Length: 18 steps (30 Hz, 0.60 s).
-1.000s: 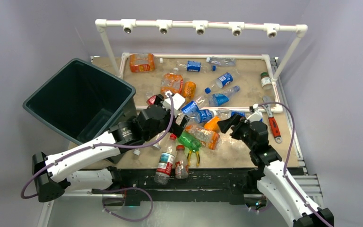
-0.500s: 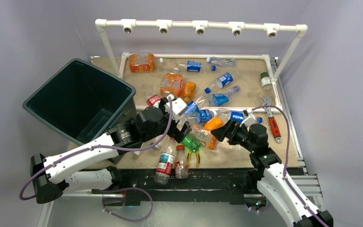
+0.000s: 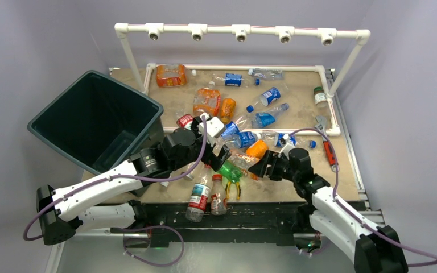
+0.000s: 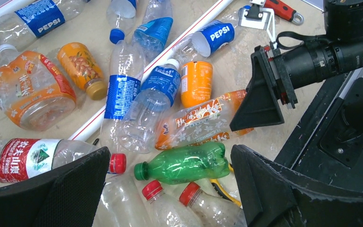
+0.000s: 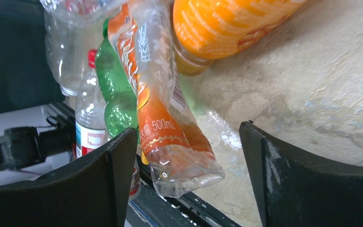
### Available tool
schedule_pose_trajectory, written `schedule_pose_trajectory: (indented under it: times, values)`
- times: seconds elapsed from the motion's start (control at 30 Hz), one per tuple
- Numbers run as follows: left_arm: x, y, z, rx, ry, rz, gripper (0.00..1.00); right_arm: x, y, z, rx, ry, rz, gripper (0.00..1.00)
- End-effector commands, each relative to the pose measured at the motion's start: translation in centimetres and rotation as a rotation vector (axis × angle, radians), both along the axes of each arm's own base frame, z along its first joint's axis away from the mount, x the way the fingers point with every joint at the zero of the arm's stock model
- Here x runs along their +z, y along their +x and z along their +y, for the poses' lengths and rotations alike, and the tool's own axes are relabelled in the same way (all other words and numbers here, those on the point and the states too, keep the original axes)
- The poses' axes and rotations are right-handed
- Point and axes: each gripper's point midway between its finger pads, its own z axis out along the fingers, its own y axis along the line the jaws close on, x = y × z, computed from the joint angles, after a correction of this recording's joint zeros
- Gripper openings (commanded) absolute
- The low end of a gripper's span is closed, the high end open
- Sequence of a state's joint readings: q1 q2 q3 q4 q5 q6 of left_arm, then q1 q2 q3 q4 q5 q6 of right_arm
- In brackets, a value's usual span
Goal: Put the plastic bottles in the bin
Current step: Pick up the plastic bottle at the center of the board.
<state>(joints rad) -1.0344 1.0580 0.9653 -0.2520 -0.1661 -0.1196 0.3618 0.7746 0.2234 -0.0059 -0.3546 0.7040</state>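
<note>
Straddling a crushed orange-labelled bottle (image 5: 170, 137) on the table (image 5: 312, 94) with the right gripper (image 5: 184, 137), fingers spread and clear of both its sides.
Lying flat against a green bottle (image 4: 184, 163) and just below an orange bottle (image 5: 227, 23), near the front of the many plastic bottles (image 3: 268, 95) scattered over the tabletop; hovering above the same cluster, the left gripper (image 4: 170, 153), jaws parted wide and holding nothing; standing at the table's left edge, apart from the pile, the dark bin (image 3: 122, 85), mouth upward.
</note>
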Motion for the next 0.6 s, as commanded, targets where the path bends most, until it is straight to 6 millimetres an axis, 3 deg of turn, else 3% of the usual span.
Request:
schedule_pose_trajectory:
  times: [0.0,0.2,0.33,0.43,0.57]
  values:
    - [0.6,0.3,-0.1,0.012,-0.020,-0.019,0.99,0.7,0.1,1.3,0.060,0.007,-0.042,0.78]
    - [0.8,0.4,0.1,0.021,-0.024,-0.028,0.99,1.3,0.6,1.2,0.043,0.003,-0.075,0.59]
    - [1.1,0.5,0.3,0.029,-0.031,-0.033,0.99,3.1,0.9,1.0,0.030,0.017,-0.150,0.38]
    - [1.4,0.6,0.5,0.041,-0.042,-0.037,0.99,5.3,1.2,0.8,0.028,0.020,-0.223,0.22]
    - [2.6,0.7,0.8,0.062,-0.093,-0.058,0.99,10.6,1.2,0.4,0.030,0.018,-0.360,0.00]
